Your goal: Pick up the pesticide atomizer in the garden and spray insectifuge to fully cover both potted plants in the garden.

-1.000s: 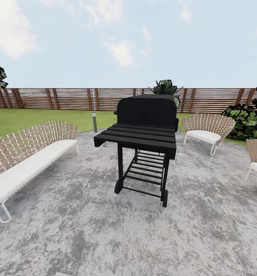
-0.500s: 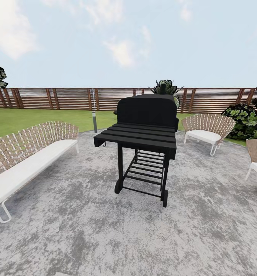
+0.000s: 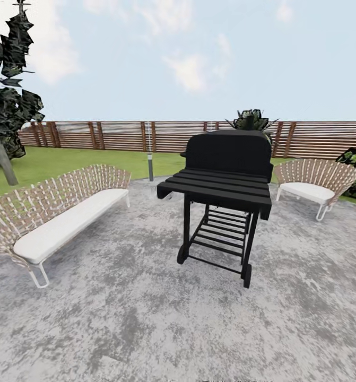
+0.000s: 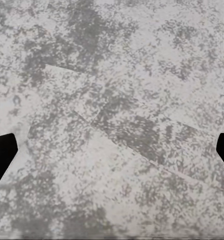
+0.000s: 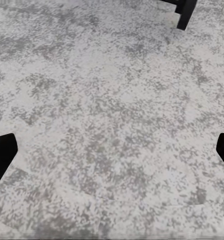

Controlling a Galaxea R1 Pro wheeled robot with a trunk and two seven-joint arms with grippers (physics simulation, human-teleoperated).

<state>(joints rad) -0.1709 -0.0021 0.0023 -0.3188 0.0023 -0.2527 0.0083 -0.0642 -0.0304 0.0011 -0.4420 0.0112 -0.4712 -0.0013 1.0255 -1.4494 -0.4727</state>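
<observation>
Both arms hang low over the grey stone patio [image 3: 119,318]: the left end effector [image 4: 112,150] has its fingers spread wide with bare mottled paving between them, and the right end effector [image 5: 112,150] is equally wide and empty, a black grill leg [image 5: 186,14] just cut off at the frame's edge. Farther out on the patio stands the black grill [image 3: 223,191], with a wicker bench [image 3: 61,217] to its left and a wicker chair [image 3: 313,183] to its right. Beyond lie the garden lawn [image 3: 66,164], a grey lamp post [image 3: 150,165] and the slatted wooden fence [image 3: 119,135]. A spiky plant [image 3: 250,119] is half hidden behind the grill.
</observation>
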